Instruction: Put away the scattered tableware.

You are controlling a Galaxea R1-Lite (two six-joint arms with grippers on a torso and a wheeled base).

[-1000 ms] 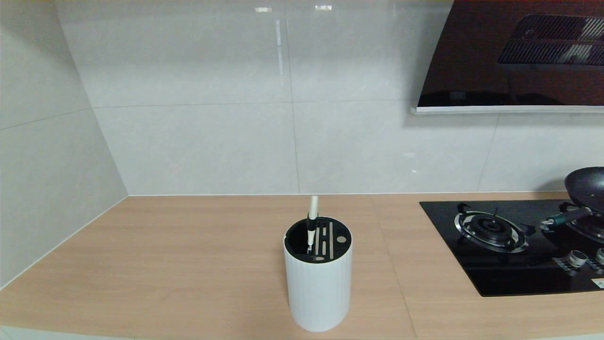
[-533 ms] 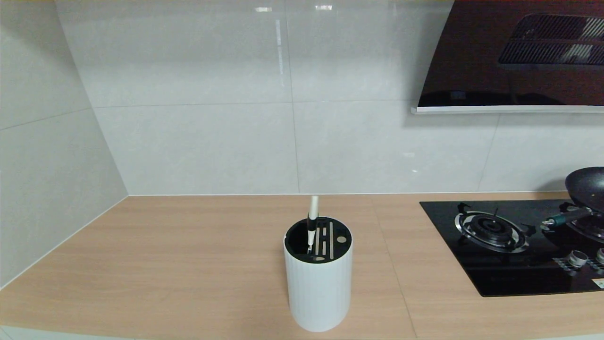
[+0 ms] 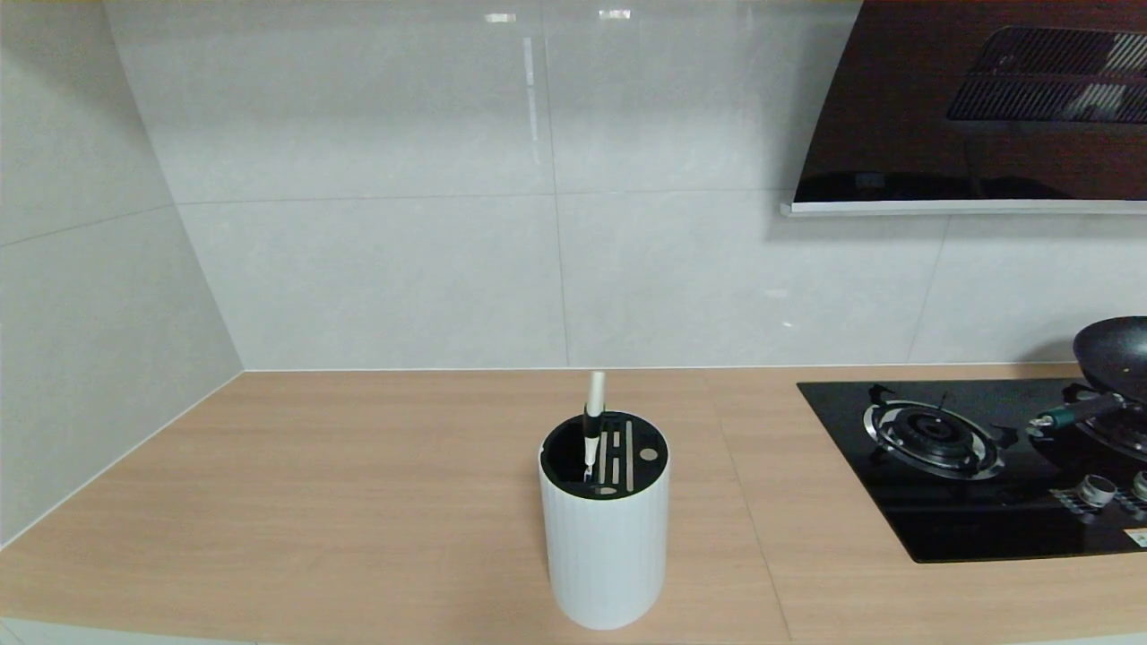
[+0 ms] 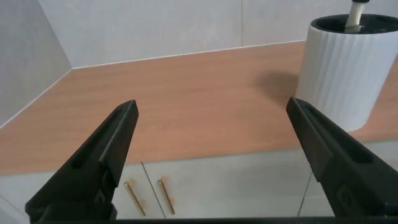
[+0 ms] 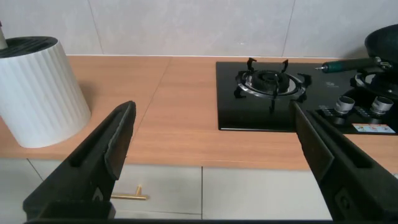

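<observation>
No movement since earlier frames: holder and utensil exactly where they were. Left end effector (image 4: pixel 211 109): jaws wide open, empty, touching nothing, off table (image 3: pixel 358 466) front edge. Right end effector (image 5: pixel 212 111): same, wide open, empty. Pale-handled utensil (image 3: pixel 593 408) upright in white ribbed holder (image 3: pixel 605 546), mid-table, left of gas hob (image 3: pixel 977 511).
</observation>
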